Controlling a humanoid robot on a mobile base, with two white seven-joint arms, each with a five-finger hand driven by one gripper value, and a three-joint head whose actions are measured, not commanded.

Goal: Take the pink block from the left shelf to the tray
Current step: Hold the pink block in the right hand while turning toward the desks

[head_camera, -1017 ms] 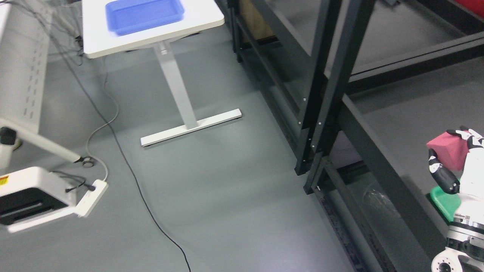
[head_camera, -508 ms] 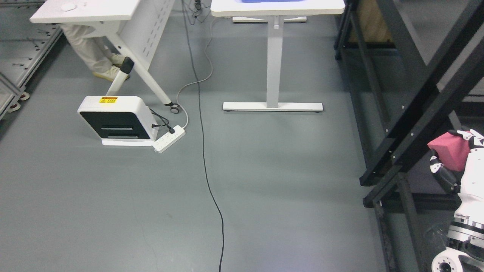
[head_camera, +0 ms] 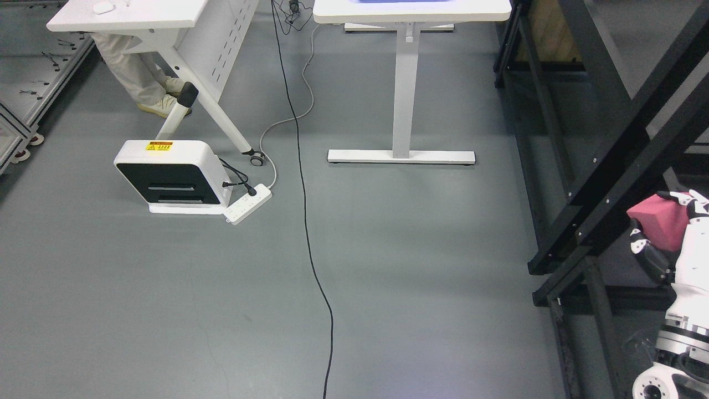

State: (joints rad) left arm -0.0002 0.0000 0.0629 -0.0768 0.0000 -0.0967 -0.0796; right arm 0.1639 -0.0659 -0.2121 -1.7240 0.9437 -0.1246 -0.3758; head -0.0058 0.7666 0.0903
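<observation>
The only print in view is a yellow warning label [head_camera: 159, 146] on the top face of a white-and-black box unit [head_camera: 171, 177] that stands on the floor; its writing is too small to read. At the right edge of the head view the right hand [head_camera: 673, 233] is raised in front of the black shelf frame [head_camera: 609, 183], its fingers closed around the pink block [head_camera: 659, 219]. White and black fingertips [head_camera: 689, 199] curl over the block's top right corner, and a black thumb [head_camera: 648, 255] presses against its lower left side, so the block is held up in the air, clear of the frame and well apart from the table that carries the tray. The white forearm runs down from the hand to the lower right corner. Of the blue tray [head_camera: 407, 1] only a thin strip shows at the top edge, lying on a white table [head_camera: 412, 11] whose single leg comes down to a flat foot on the floor, left of the shelf frame. The floor [head_camera: 388, 277] is smooth grey. A black cable [head_camera: 310, 233] runs across it from the top of the picture to the bottom, left of the table's foot. A white power strip [head_camera: 247, 204] lies just beside the box unit, with a plug in it. Further left stands a white desk [head_camera: 127, 14] with slanted legs, and a person's legs in light trousers [head_camera: 130, 72] and pale shoes show under it.
</observation>
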